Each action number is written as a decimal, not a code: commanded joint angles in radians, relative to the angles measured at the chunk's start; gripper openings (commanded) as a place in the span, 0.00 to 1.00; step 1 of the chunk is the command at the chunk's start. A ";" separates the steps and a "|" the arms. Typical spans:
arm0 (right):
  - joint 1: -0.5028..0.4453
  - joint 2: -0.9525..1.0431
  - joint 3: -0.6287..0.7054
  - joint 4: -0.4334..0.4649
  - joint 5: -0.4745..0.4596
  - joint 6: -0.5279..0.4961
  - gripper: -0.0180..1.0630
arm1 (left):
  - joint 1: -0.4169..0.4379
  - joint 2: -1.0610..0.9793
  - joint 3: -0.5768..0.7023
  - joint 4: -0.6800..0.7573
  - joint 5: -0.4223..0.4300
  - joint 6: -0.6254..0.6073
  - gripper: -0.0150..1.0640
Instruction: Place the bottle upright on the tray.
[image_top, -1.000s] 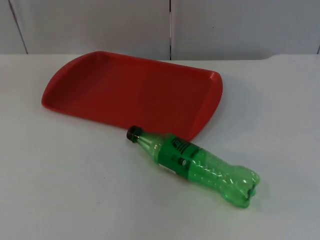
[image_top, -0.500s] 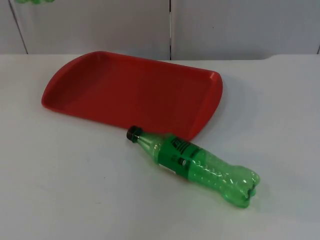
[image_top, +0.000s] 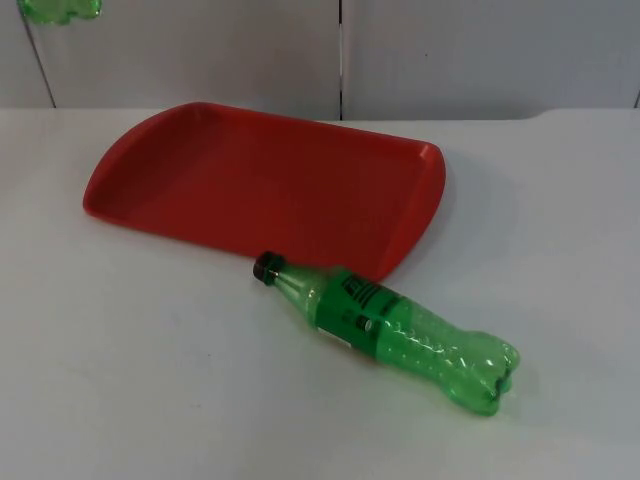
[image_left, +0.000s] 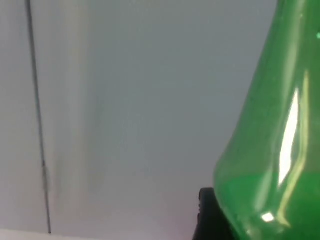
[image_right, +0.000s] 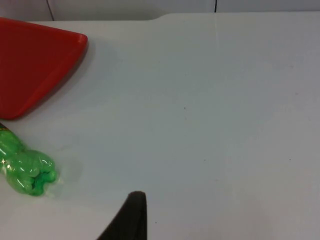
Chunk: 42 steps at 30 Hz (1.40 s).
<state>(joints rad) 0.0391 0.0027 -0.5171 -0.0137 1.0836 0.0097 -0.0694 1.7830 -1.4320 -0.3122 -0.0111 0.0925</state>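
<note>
Top view: green bottle (image_top: 388, 330) lies on its side on the table (image_top: 150, 400), cap just beside the near edge of the red tray (image_top: 250, 180). A second green bottle (image_top: 60, 8) hangs high by the partition wall.

Left wrist view: left gripper (image_left: 207, 215) looks clamped on that second bottle's body.

Right wrist view: right gripper (image_right: 131, 215) waits over bare table; grip state can't be told.

Advice: bring it down base-first, vertical, mid-tray; let go only once it stands.

green bottle (image_top: 393, 329) lying beside red tray (image_top: 200, 180)
</note>
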 joint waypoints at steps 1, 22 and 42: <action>-0.005 -0.003 0.002 -0.001 -0.006 0.000 0.99 | -0.013 0.014 -0.009 0.260 -0.087 -0.243 0.01; -0.005 -0.003 0.002 -0.001 -0.006 0.000 0.99 | -0.013 0.355 -0.009 0.772 -0.827 -0.526 0.01; -0.005 -0.003 0.002 -0.001 -0.006 0.000 0.99 | -0.013 0.574 -0.133 0.751 -0.919 -0.418 0.01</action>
<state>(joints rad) 0.0391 0.0027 -0.5171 -0.0137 1.0836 0.0079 -0.0773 2.3426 -1.5495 0.4473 -0.9039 -0.3288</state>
